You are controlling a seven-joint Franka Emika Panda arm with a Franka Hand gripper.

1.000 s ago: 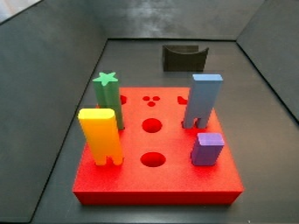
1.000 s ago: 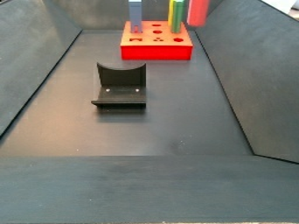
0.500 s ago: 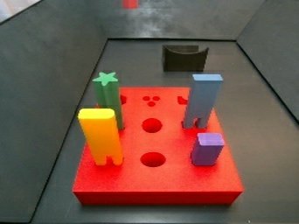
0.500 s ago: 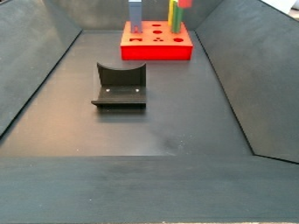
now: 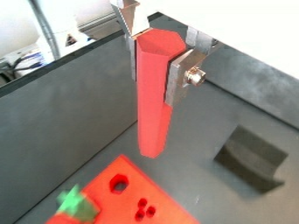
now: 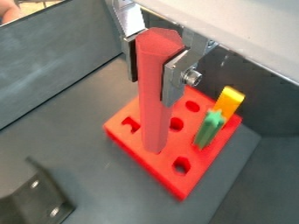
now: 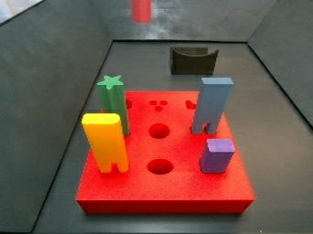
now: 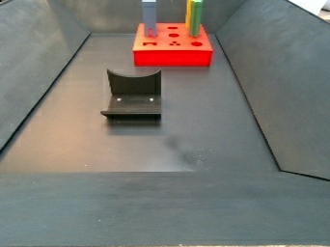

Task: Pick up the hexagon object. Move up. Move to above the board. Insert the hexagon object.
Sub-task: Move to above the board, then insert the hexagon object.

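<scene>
My gripper (image 5: 155, 70) (image 6: 155, 74) is shut on the hexagon object (image 5: 152, 114) (image 6: 155, 122), a long red prism that hangs straight down between the silver fingers. In both wrist views the red board (image 5: 170, 210) (image 6: 146, 166) lies well below its lower end. In a side view only the prism's lower end (image 7: 142, 9) shows at the top edge, far behind the board (image 7: 159, 196). The gripper itself is outside both side views. The board (image 8: 173, 58) also shows at the far end of the floor.
On the board stand a yellow peg (image 7: 106, 142), a green star-topped peg (image 7: 112, 96), a blue-grey peg (image 7: 214, 102) and a short purple peg (image 7: 219, 155). The fixture (image 7: 193, 59) (image 8: 133, 94) (image 5: 251, 157) stands on the dark floor. Sloping dark walls enclose the floor.
The red prism's lower end has come into a side view at the top edge. In the other side view it slid left and out past the top edge.
</scene>
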